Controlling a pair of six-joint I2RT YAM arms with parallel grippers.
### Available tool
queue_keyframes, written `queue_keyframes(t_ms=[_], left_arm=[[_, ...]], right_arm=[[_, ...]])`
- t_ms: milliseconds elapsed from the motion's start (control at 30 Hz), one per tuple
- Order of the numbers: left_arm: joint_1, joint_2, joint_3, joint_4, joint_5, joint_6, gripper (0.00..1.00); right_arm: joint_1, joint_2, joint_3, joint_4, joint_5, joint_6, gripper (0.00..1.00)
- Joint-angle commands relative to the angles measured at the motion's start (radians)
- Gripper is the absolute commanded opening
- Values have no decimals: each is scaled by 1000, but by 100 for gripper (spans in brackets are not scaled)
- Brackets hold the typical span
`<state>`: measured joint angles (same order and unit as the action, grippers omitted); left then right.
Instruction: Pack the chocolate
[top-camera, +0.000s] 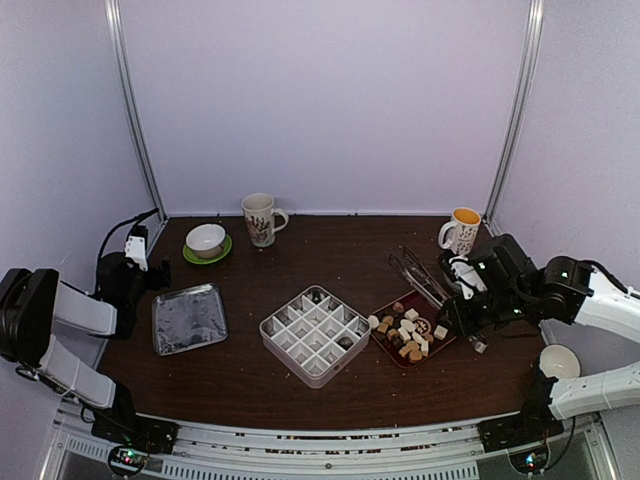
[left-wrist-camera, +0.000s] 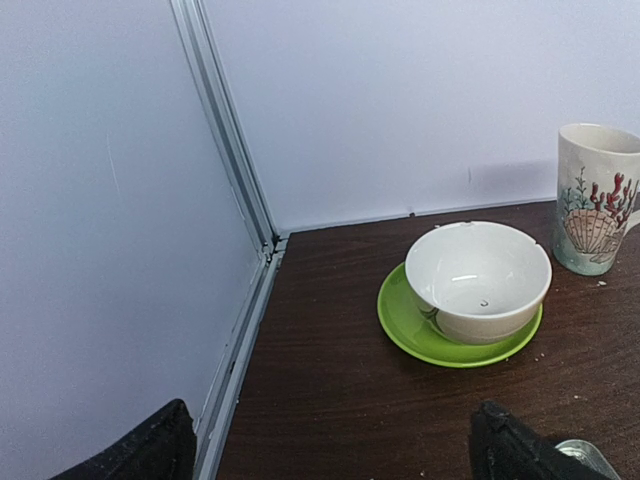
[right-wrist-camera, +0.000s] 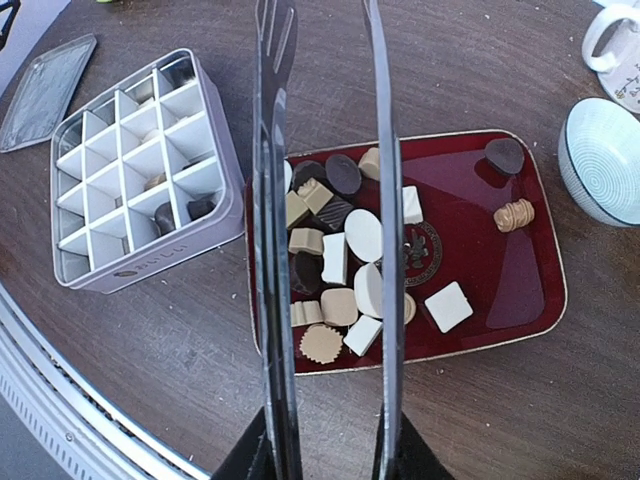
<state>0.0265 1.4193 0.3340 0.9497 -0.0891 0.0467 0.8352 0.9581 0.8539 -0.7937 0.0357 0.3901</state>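
The chocolate is a heap of dark, tan and white pieces on a red tray, also seen from above as chocolate. Left of it stands a white grid box with a few dark pieces in its cells. My right gripper is shut on long metal tongs, whose two arms reach out over the heap, apart, with nothing seen between them. From above, the right gripper hangs at the tray's right side. My left gripper is open over bare table at the far left.
A white bowl on a green saucer and a seashell mug stand ahead of the left gripper. A metal lid lies left of the grid box. An orange-filled mug and a ribbed bowl are on the right.
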Motion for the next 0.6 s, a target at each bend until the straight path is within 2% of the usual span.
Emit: queue_keyframes(t_ms=[0, 300, 567], left_arm=[[8, 5, -1, 59, 0, -4, 98], [9, 6, -1, 58, 0, -4, 98], [8, 6, -1, 60, 0, -4, 98]], right_arm=[[-3, -55, -32, 52, 67, 73, 32], [-4, -144, -124, 83, 93, 115, 33], [-3, -144, -132, 97, 75, 93, 34]])
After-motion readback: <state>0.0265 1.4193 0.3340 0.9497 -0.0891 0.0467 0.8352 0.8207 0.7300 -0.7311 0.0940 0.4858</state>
